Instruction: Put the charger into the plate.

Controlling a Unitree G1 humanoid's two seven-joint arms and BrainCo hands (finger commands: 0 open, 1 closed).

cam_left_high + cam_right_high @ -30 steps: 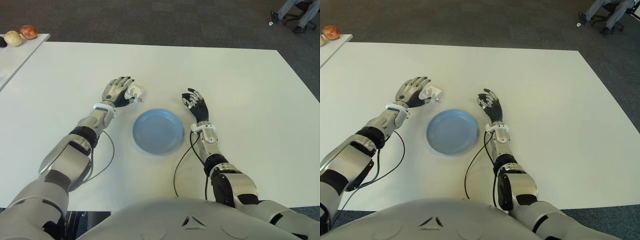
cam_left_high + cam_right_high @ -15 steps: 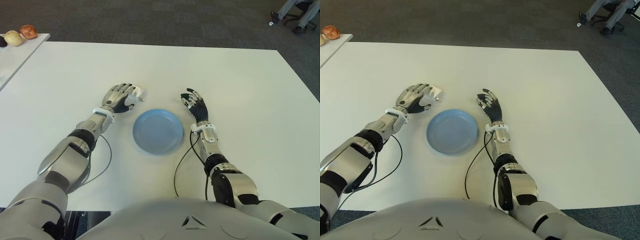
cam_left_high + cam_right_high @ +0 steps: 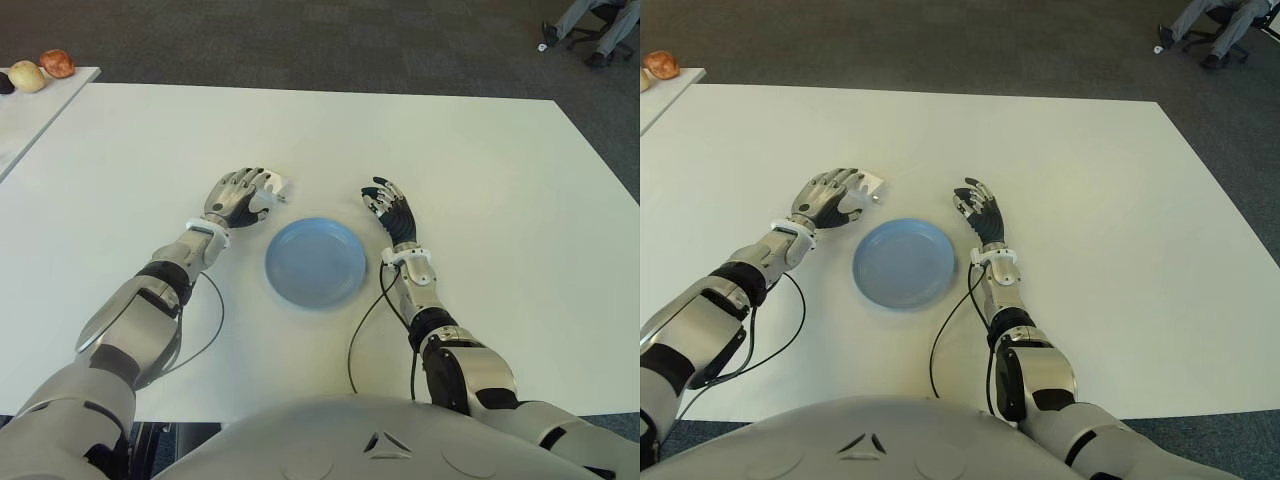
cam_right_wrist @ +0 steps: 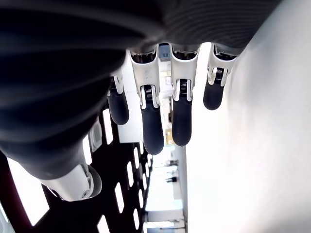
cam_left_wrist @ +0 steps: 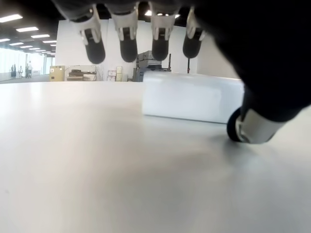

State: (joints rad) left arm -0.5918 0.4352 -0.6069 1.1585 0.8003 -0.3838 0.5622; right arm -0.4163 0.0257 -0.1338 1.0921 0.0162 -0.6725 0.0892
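Observation:
The white charger (image 3: 275, 184) lies flat on the white table (image 3: 480, 180), just beyond the upper-left rim of the round blue plate (image 3: 315, 262), which has nothing in it. My left hand (image 3: 243, 193) is low over the charger's left part and hides some of it. In the left wrist view the charger (image 5: 192, 102) sits on the table with the fingertips (image 5: 127, 48) held above it and the thumb (image 5: 252, 127) down beside it, without a grasp. My right hand (image 3: 391, 208) shows to the right of the plate, thumb side up and fingers relaxed.
A second table (image 3: 30, 115) at the far left carries round fruit-like items (image 3: 42, 70). A seated person's legs and a chair base (image 3: 592, 30) show at the far right on the carpet. Black cables (image 3: 365, 320) run from both wrists toward my body.
My left hand has dropped and turned palm-down over the charger, covering more of it. In the last half second it barely moved. Right hand and plate are unchanged.

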